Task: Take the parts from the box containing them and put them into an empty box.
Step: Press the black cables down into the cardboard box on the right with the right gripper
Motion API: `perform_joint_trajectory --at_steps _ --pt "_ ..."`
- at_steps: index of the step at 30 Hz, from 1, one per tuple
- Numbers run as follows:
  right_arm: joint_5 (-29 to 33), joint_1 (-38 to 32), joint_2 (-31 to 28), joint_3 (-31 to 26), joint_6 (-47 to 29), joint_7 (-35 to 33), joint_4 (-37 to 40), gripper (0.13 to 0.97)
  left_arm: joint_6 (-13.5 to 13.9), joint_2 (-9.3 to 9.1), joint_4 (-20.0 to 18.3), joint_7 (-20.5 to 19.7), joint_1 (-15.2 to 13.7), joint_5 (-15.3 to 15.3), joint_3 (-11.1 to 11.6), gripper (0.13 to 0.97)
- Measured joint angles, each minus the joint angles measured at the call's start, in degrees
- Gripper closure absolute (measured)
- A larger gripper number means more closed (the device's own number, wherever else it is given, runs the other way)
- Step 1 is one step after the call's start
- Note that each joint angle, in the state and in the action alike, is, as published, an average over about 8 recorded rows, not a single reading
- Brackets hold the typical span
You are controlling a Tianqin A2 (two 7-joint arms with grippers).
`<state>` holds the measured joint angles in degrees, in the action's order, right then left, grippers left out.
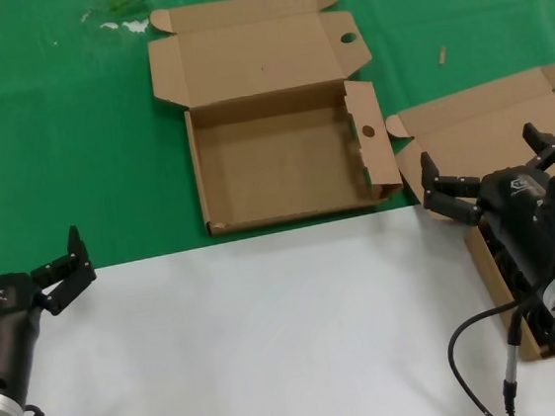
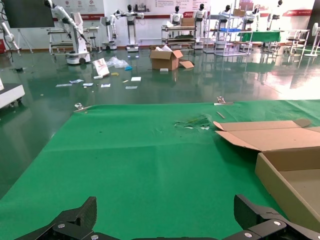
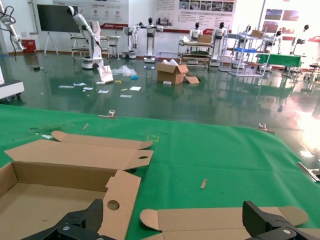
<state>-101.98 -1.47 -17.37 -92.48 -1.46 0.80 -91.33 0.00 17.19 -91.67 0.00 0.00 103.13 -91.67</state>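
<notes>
The empty box (image 1: 282,158) lies open in the middle on the green mat, with a round hole in its lid tab and one in its side flap. It also shows in the left wrist view (image 2: 287,175) and the right wrist view (image 3: 55,187). The box containing the parts (image 1: 477,122) sits at the right, its lid open; its lid also shows in the right wrist view (image 3: 225,220). Black cables (image 1: 540,324) show in it, mostly hidden under my right arm. My right gripper (image 1: 480,152) hovers open and empty over this box. My left gripper (image 1: 57,266) is open and empty at the lower left.
A white sheet (image 1: 270,328) covers the near part of the table, and the green mat (image 1: 50,123) covers the far part. A small scrap (image 1: 442,55) lies on the mat beyond the right box. My right arm's own cable (image 1: 461,348) hangs over the white sheet.
</notes>
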Motion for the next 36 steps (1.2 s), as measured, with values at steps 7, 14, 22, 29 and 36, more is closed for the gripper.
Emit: perform_joint_trajectory --at_steps 7,14,22,29,36 --pt "0.0 0.0 0.0 0.0 0.0 0.0 0.0 0.129 0.0 0.0 0.0 0.0 0.0 0.0 0.0 0.148" --pt "0.1 0.14 0.13 -0.15 0.19 -0.09 -0.23 0.129 0.0 0.0 0.0 0.0 0.0 0.0 0.0 0.208" --pt "-0.79 1.2 -1.5 -3.69 3.4 -1.52 -2.99 0.129 0.0 0.0 0.0 0.0 0.0 -0.01 0.0 0.325" --pt "-11.08 -0.4 -13.48 -14.38 9.67 -7.79 -6.61 0.129 0.0 0.0 0.0 0.0 0.0 -0.01 0.0 0.392" --pt "-23.31 -5.66 -29.8 -27.2 9.42 -20.54 -11.36 0.129 0.0 0.0 0.0 0.0 0.0 -0.01 0.0 0.543"
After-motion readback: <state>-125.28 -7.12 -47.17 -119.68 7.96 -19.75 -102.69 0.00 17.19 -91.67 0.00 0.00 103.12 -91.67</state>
